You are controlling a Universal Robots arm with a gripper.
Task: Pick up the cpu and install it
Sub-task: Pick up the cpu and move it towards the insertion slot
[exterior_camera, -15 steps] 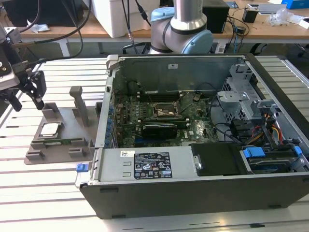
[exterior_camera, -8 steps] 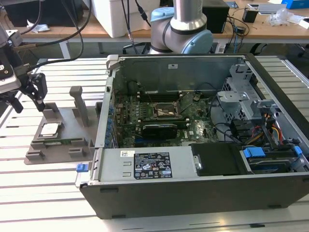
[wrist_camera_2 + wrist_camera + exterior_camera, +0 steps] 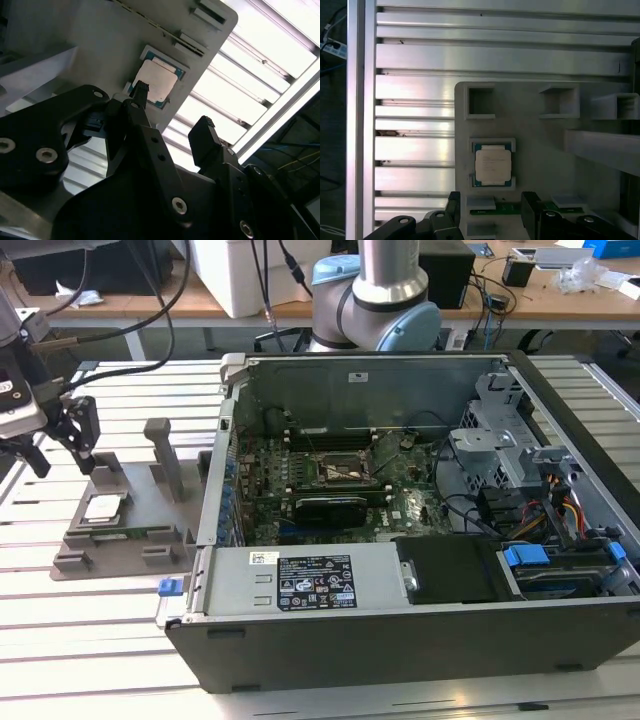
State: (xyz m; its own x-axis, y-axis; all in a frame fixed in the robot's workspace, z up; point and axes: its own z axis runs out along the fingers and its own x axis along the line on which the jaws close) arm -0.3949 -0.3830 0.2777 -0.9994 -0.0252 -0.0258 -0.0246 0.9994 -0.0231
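Note:
The cpu [image 3: 103,507] is a small silvery square lying flat in a recess of a grey holder plate [image 3: 120,530] at the exterior view's left, outside the computer case. My gripper [image 3: 60,452] hangs above that plate, open and holding nothing. The first wrist view has the cpu [image 3: 492,166] just beyond the two black fingertips [image 3: 454,202], with the gripper [image 3: 492,205] apart from it. In the second wrist view the cpu [image 3: 157,82] sits past one fingertip [image 3: 140,91] of the gripper [image 3: 172,112]. The motherboard's black socket frame [image 3: 345,472] lies inside the open case.
The open computer case [image 3: 420,630] takes up the middle and the exterior view's right, with cables, a drive bay and a labelled power supply [image 3: 315,583]. Grey upright posts [image 3: 165,455] rise from the holder plate. Everything rests on a slatted aluminium table [image 3: 410,60].

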